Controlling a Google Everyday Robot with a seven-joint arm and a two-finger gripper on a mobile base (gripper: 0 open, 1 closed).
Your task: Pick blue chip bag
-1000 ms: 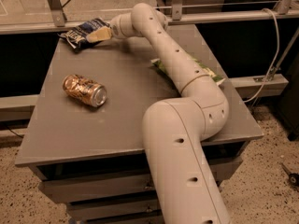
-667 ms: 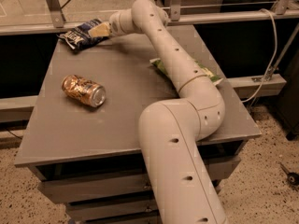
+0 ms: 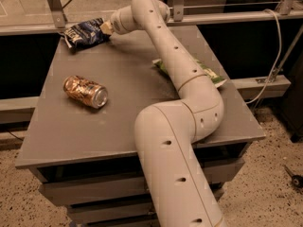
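Note:
The blue chip bag [image 3: 84, 32] lies crumpled at the far left corner of the grey table [image 3: 71, 136], dark navy with white lettering. My gripper [image 3: 107, 28] is at the bag's right end and touches it, with the long white arm stretched across the table from the front right. The bag rests on the table top.
A golden-orange drink can [image 3: 86, 91] lies on its side at the left middle of the table. A green chip bag [image 3: 210, 74] lies at the right, mostly hidden behind the arm. A metal rail [image 3: 227, 17] runs behind the table's far edge.
The gripper end has shifted slightly up and toward the bag. The blue bag has shifted slightly; the can and green bag have stayed where they were.

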